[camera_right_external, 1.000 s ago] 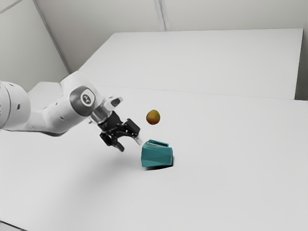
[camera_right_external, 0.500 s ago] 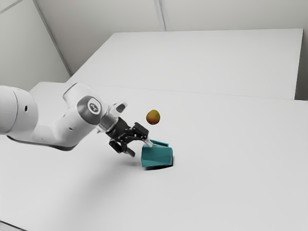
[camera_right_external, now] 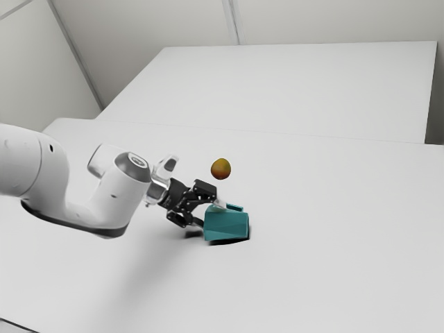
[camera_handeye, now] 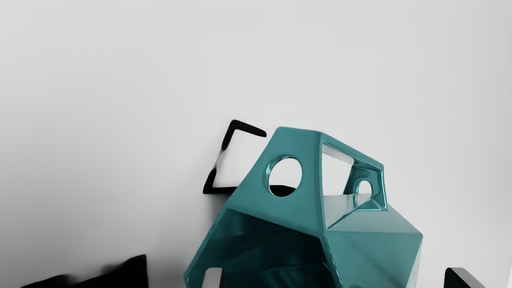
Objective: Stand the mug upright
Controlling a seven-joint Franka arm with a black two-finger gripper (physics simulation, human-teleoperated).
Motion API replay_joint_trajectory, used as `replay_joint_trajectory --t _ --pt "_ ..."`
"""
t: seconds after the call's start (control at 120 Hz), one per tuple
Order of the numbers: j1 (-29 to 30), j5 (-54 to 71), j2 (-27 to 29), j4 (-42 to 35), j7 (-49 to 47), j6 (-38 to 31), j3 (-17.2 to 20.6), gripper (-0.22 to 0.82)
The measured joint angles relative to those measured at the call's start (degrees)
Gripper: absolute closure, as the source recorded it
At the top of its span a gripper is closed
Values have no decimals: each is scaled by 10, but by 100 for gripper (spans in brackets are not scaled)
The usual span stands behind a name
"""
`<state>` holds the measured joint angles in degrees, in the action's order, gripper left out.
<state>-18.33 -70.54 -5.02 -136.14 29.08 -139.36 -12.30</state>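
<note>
The mug point(camera_handeye: 376, 256) has smooth, flat faces with a soft gloss, brighter along its handle point(camera_handeye: 304, 144). Beneath the mug, the bench point(camera_handeye: 120, 80) looks smooth and matt. Beside it, the arm's shell point(camera_right_external: 104, 201) resembles smooth, satin-finished plastic.

FREE: worktop point(camera_right_external: 333, 222) is offering passage on the mug's point(camera_right_external: 226, 226) exterior-view-right side | GAP: space is separating mug from orange-brown fruit point(camera_right_external: 220, 168) | BLOCKS: fruit is standing near, beyond the mug; handle point(camera_handeye: 310, 160) is jutting fruitward; mug's wall point(camera_handeye: 372, 256) is lying between the gripper's point(camera_right_external: 211, 214) spread fingers
</note>
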Motion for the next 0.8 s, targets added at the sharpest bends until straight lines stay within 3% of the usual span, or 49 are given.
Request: replay_joint_trajectory --t 0.708,0.8 --pt "-4 -134 -5 -6 205 13 2 0" --pt "-6 -137 -5 -7 221 15 2 4"
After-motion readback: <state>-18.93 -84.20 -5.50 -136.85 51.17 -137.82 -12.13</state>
